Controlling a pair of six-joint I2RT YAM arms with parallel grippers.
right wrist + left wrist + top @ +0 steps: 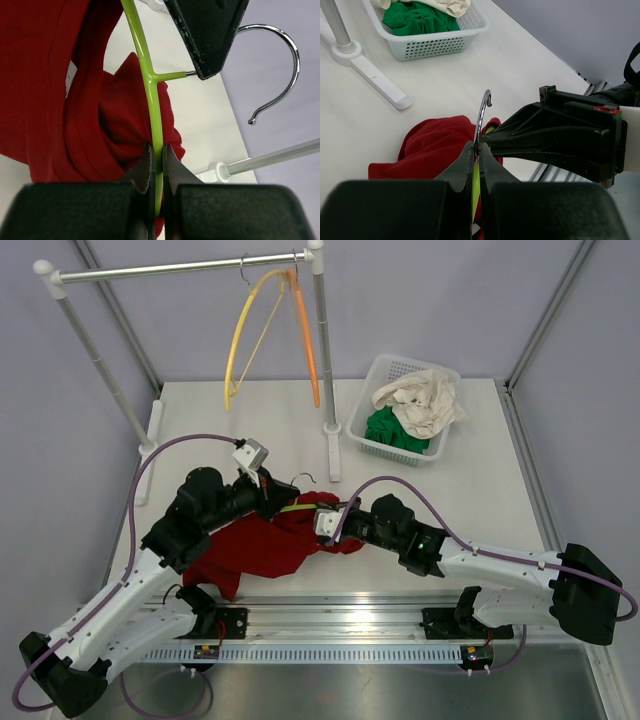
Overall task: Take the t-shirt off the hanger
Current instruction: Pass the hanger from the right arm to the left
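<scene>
Top external view: at the upper left a clothes rack point(170, 270) stands on the white table point(470, 490), with a yellow hanger point(243, 335) and an orange hanger point(306, 340) on its rail. Below it, in the middle of the frame, the red t-shirt point(250, 545) hangs crumpled above the table between the two arms, its right end bunched around a green hanger point(296, 508). In the left wrist view the left pincer point(477, 150) is closed on the stem of the hanger's metal hook point(482, 112), whose curved tip rises above the fingers; red cloth sits just behind and to the left. In the right wrist view the right pincer point(156, 155) is clamped on the green bar of the hanger, below the point where its short stub branches off toward the hook. Red cloth presses against the bar's left side and touches the fingers; whether the bar runs inside the shirt cannot be told. At the upper right of the top view a white basket point(358, 432) holds a green cloth point(393, 430) and a cream cloth point(420, 400), well apart from the shirt.
</scene>
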